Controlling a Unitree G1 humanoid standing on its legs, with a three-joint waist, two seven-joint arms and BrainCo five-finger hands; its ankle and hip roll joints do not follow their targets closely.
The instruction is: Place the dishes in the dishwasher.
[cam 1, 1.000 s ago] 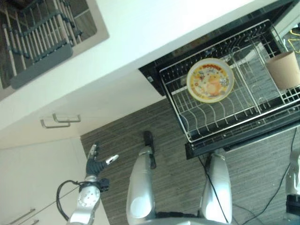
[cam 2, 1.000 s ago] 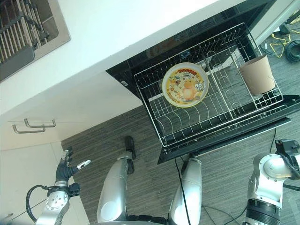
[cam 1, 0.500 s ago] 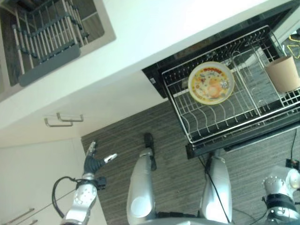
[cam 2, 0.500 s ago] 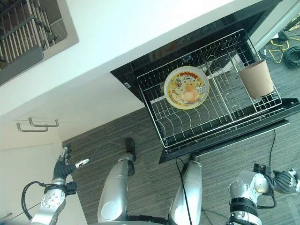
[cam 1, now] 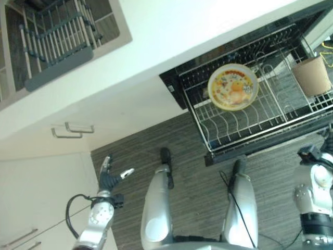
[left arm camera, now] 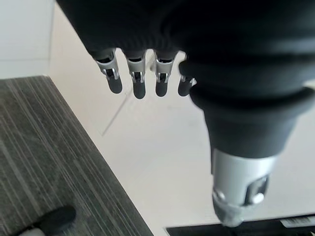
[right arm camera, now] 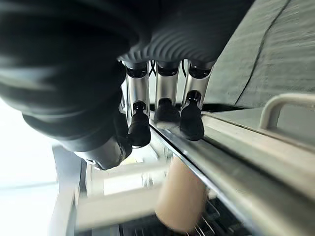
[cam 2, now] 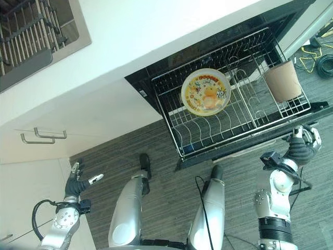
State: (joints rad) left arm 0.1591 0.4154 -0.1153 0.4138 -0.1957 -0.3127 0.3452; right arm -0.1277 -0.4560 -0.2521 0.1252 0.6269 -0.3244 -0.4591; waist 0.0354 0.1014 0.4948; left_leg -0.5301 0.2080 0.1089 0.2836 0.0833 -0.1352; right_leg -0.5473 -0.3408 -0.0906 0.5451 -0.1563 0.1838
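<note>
The plate (cam 2: 205, 91) stands on edge in the left part of the pulled-out dishwasher rack (cam 2: 229, 135), its printed face turned up and toward the near side, leaning back on the tines; the tan cup (cam 2: 282, 80) sits upright at the rack's near right corner. The right hand (cam 2: 303, 143) is at the rack's near right edge, its fingers (right arm camera: 165, 105) bent down onto the front rail but holding nothing. The left hand (cam 2: 78, 182) hangs open, fingers straight, by the white cabinet (cam 2: 31, 187) far left.
</note>
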